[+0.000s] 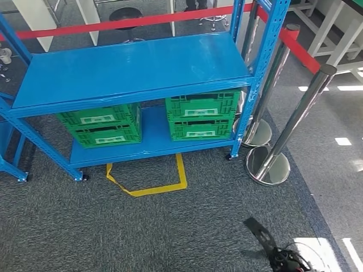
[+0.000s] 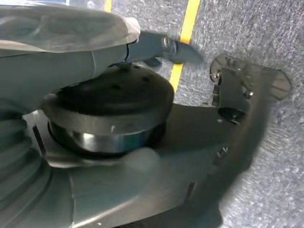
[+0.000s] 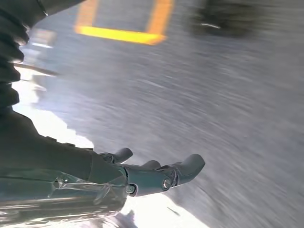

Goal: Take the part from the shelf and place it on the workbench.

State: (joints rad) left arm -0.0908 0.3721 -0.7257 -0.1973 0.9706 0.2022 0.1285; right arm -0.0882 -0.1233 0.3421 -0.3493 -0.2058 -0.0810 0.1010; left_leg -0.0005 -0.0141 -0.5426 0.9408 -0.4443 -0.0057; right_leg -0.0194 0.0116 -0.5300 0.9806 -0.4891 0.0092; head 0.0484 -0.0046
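A: What blocks the way ahead?
B: The blue shelf spans the upper half of the head view; its top deck is bare, a broad open surface to reach over.
A: And underneath?
B: Two stacks of green crates and fill most of the lower level, with a narrow gap between them at the centre.
A: The right side?
B: Two chrome stanchions with a red barrier belt stand just beside the shelf's right upright, closing that flank.
A: Lower part?
B: Open grey carpet, marked by yellow floor tape in front of the shelf.
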